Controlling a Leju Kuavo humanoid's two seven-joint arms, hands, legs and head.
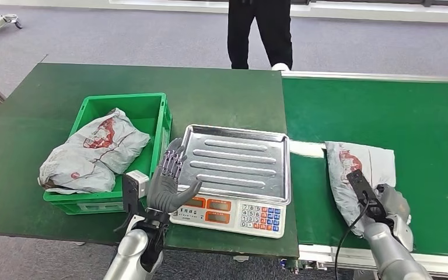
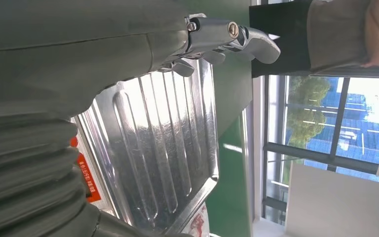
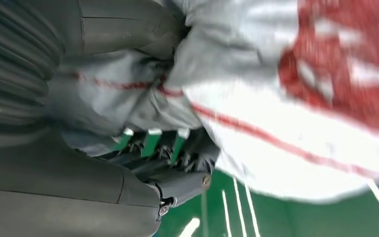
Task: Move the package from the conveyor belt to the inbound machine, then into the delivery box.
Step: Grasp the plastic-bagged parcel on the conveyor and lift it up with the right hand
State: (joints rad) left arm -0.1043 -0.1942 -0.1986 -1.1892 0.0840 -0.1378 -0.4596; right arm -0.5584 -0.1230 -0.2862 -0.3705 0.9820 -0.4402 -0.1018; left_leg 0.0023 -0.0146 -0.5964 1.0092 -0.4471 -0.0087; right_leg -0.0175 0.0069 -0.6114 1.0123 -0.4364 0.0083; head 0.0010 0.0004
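Grey plastic package lies on the conveyor belt, right of the scale, long axis running away from the robot. The right hand grips its near end; the left hand, fingers spread, hovers by the scale.
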